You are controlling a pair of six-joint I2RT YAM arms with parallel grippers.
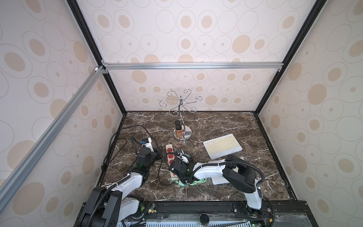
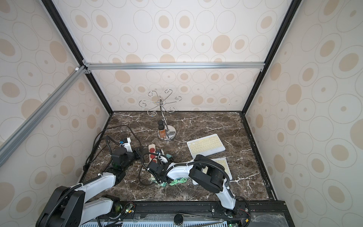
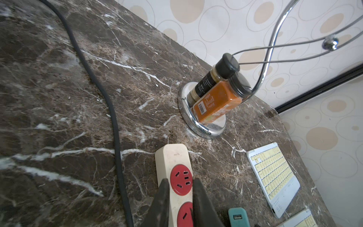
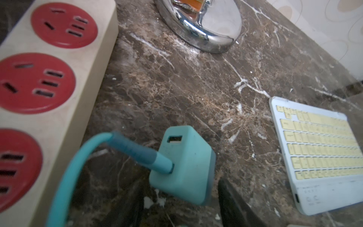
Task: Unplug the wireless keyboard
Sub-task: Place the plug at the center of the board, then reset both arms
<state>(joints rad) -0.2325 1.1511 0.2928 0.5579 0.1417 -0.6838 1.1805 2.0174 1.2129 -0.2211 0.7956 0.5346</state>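
Two white keyboards with yellow keys on the marble tabletop (image 1: 225, 121): far keyboard (image 1: 223, 146) in the open, near keyboard (image 2: 224, 167) partly under the right arm. One cream power strip (image 3: 172, 157), three red sockets showing in the right wrist view. One teal charger (image 4: 186, 163) lying just beside the strip, out of the sockets; one teal cable (image 4: 78, 161) plugged into one of its two ports. Right gripper (image 4: 180, 188) spread apart around the charger's near end. Left gripper (image 3: 180, 181) above the strip, slightly open and empty. Two spice jars, orange spice jar (image 3: 218, 100) and dark-labelled spice jar (image 3: 206, 84), on one chrome stand (image 3: 196, 125).
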